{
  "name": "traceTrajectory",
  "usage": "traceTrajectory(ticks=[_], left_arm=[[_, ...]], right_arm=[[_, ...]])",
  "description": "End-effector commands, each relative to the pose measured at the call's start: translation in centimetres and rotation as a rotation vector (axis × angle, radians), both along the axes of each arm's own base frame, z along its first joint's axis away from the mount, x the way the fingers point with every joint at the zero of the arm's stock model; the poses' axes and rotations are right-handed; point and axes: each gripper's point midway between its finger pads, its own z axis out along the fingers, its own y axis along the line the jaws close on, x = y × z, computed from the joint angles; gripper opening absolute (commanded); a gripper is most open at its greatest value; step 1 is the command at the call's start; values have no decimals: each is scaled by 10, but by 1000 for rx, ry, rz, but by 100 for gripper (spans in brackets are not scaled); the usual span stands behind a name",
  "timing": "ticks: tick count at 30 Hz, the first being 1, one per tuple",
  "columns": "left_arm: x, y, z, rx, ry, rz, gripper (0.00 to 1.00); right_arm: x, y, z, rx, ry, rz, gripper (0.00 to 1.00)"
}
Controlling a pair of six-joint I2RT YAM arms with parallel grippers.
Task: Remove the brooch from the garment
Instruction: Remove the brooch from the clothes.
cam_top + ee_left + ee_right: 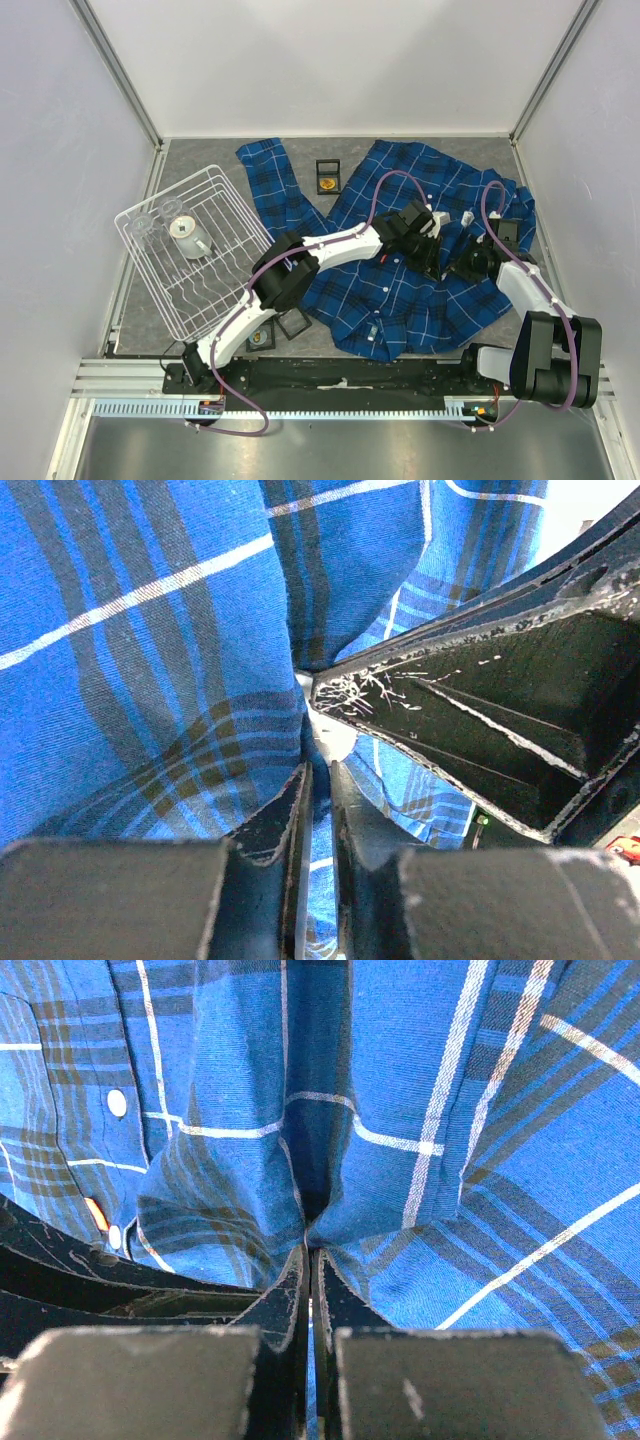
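Expose-and-pull step: garment (pixel 400 300) flat just right of the wire rack (pixel 215 290), right gripper (pixel 308 1252) clamped on a shirt fold, left gripper (pixel 318 770) nearly closed pinching cloth by a small white bit, brooch unidentifiable; next needs taut fabric and a confirmed brooch grip.

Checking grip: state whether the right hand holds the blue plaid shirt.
Shut on it: the right hand pinches a fold of the blue plaid shirt.
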Motion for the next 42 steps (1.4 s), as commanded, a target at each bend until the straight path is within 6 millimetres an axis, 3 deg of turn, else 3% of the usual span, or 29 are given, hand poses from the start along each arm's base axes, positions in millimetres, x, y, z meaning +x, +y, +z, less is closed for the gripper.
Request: traceTrajectory(ticks=[1,15,23,31,42], left_arm=[[-8,-9,33,-74,12,-25,17],[19,-6,25,-63,19,39,14],[17,-14,19,-80,48,25,15],[9,-12,-2,-40,68,23,14],[9,-24,-8,-52,110,22,14]], right_arm=[[11,-6,8,-13,-45,-21,0],[8,-3,9,-14,-59,17,0],[10,-1,13,-2,-67,28,0],[10,2,13,12,-67,32,0],[6,6,12,26,-70,57,0]])
